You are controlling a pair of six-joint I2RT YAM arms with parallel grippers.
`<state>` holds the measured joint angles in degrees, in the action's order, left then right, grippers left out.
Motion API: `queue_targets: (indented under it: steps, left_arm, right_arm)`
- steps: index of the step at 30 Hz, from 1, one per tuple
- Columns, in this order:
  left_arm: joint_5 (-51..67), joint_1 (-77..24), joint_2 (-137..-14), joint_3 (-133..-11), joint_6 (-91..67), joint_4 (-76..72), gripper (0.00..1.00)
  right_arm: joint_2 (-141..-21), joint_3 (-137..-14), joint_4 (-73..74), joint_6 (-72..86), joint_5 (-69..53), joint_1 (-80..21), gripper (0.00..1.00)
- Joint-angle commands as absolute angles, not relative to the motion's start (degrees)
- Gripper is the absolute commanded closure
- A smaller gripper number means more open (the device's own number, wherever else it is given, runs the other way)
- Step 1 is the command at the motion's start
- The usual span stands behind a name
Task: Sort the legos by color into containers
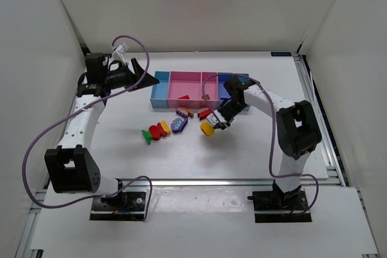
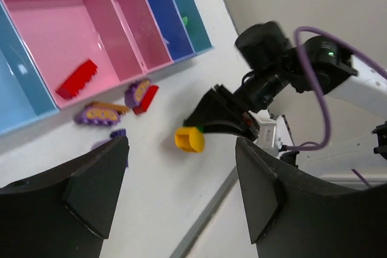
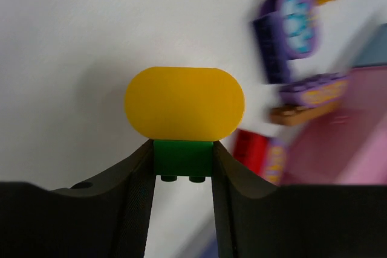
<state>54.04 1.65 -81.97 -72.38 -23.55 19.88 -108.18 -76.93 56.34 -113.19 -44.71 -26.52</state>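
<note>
Legos (image 1: 179, 125) lie strung out across the middle of the table (image 1: 121, 155), just in front of the containers (image 1: 184, 73), which run in a joined row along the far edge; one red brick (image 2: 77, 78) already sits in a pink bin. The right gripper (image 3: 182, 145) has singled out a yellow oval piece (image 3: 184, 102) standing on a small green base (image 3: 182, 160), at the right end of that scatter. Its jaws are drawn in narrow and pinch the green base from both sides, so the yellow oval juts out just past the fingertips (a sensible hold, I think, since the flat-sided base gives more purchase than the rounded top, and the piece can drop free into a bin). It has left the table. The left gripper (image 1: 140, 72) hangs near the far left corner, beside the light blue end bin, jaws spread wide on nothing, probably parked there to keep out of the way.
</note>
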Motion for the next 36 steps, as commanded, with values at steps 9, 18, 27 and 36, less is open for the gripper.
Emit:
queue_targets:
  steps: [9,18,27,36]
  left_arm:
    - [59.1,-3.5,-79.4,-70.4,-31.3,16.4,0.18]
    - [53.9,-9.2,-80.2,-70.9,-26.1,13.2,0.17]
    - [52.2,-7.9,-79.5,-69.7,-22.4,6.4,0.15]
    - [62.5,-6.3,-82.8,-68.5,-32.9,-5.8,0.15]
  right_arm:
    - [-104.3,-93.9,27.0,-75.6,-19.8,-39.4,1.0]
    - [-104.2,-102.0,29.4,-57.3,-13.3,-40.6,1.0]
    - [-98.2,-98.5,30.7,-52.3,-19.5,-39.6,1.0]
    - [-93.0,-93.1,24.0,-46.1,-27.7,-37.0,1.0]
